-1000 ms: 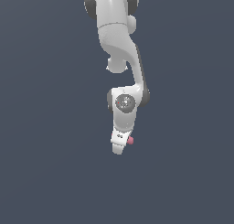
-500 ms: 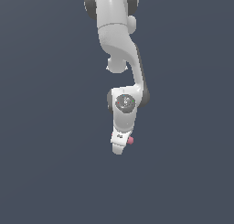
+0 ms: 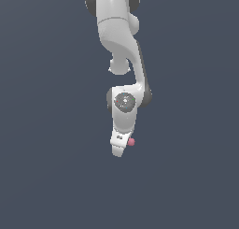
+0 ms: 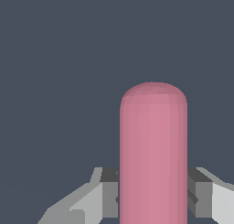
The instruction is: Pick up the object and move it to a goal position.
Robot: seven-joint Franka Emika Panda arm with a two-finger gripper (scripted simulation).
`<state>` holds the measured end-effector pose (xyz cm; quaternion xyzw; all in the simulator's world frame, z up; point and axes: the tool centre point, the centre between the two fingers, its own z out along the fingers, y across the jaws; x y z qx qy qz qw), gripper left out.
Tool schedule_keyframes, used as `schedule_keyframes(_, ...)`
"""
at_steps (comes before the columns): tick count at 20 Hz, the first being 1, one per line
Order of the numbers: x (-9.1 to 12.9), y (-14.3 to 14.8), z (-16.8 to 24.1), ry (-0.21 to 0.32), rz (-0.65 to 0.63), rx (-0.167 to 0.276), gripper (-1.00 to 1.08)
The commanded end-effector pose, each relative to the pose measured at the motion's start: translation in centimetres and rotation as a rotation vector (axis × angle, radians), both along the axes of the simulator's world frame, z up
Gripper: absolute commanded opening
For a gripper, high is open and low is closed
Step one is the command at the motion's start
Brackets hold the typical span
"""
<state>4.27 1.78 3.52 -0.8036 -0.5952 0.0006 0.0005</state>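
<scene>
Plain dark grey-blue background fills both views, with no surface edge visible. My gripper (image 4: pixel 153 195) is clamped on the pink rod (image 4: pixel 153 154), 1 grey finger pad (image 4: pixel 109 191) pressed against each side. Seen from outside, the rod's end (image 3: pixel 131 141) pokes out beside my white hand.

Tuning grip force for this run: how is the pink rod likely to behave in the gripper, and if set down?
The pink rod looks stiff: its sides run straight between the fingers, with no sag. Its smooth, matte round surface gives little to bite on, so it might slide lengthwise in the gripper. With its round section and domed end, it would probably roll if laid down.
</scene>
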Motion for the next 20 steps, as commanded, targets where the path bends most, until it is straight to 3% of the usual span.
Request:
schedule_keyframes(1,0.0,-0.9,1.3,-0.001,0.000,0.000,-1.00)
schedule_keyframes(20,0.2,-12.8,19.9,-0.002,0.001,0.002,-1.00)
